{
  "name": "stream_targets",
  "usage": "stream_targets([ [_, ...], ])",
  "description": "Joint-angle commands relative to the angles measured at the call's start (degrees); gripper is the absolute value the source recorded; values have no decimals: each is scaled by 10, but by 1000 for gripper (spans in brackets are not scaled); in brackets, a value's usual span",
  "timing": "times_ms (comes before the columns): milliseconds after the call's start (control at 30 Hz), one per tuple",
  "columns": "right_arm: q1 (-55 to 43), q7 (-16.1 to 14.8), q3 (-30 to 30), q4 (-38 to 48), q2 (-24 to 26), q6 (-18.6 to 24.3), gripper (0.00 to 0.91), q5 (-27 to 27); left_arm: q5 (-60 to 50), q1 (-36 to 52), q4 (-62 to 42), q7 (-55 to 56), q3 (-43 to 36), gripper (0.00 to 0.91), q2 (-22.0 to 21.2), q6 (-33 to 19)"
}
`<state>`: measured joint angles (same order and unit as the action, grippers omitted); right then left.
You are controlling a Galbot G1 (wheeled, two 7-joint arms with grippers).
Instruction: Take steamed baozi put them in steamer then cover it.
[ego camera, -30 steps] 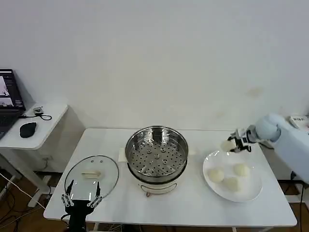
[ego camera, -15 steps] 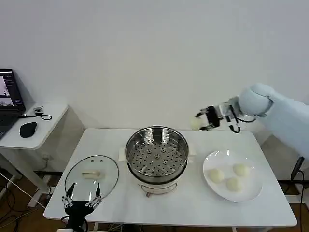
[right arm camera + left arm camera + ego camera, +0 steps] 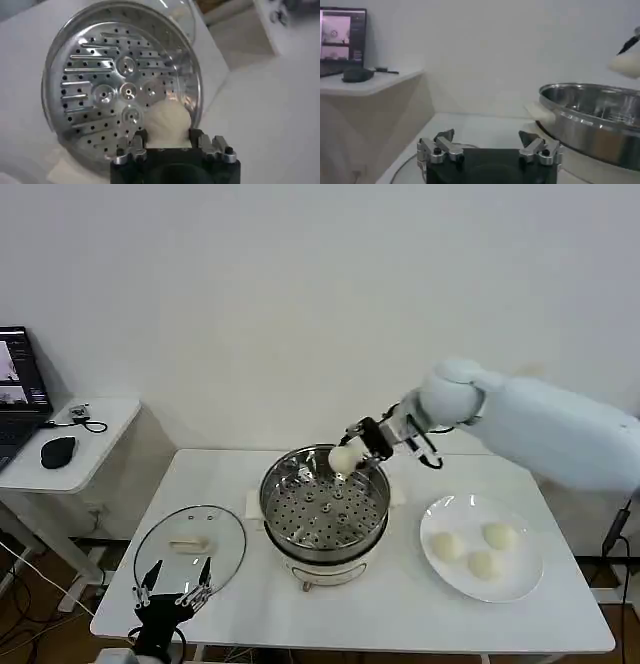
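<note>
Near the table's front-left corner: left gripper (image 3: 168,595) parked, fingers spread wide, beside the glass lid (image 3: 189,546). Mid-table: steamer (image 3: 324,506), tray bare. Just above its far rim: right gripper (image 3: 352,452), clamped on one baozi (image 3: 343,458), tray directly below. Toward the right edge: three baozi on the plate (image 3: 520,584).

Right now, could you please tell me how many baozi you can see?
4. Three baozi lie on the white plate. The fourth baozi is held by the right gripper above the steamer.
</note>
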<state>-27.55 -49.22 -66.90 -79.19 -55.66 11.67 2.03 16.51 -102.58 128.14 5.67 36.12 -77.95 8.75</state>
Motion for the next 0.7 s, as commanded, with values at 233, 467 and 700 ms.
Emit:
stream_targets([
  [233, 17, 42, -35, 142, -114, 145, 574, -135, 18, 2, -5, -5, 6, 907, 1, 5],
  [467, 31, 58, -32, 177, -134, 171, 574, -185, 12, 5, -6, -3, 9, 907, 0, 5],
  [700, 43, 63, -30, 191, -148, 179, 574, -212, 9, 3, -6, -4, 9, 907, -1, 4],
])
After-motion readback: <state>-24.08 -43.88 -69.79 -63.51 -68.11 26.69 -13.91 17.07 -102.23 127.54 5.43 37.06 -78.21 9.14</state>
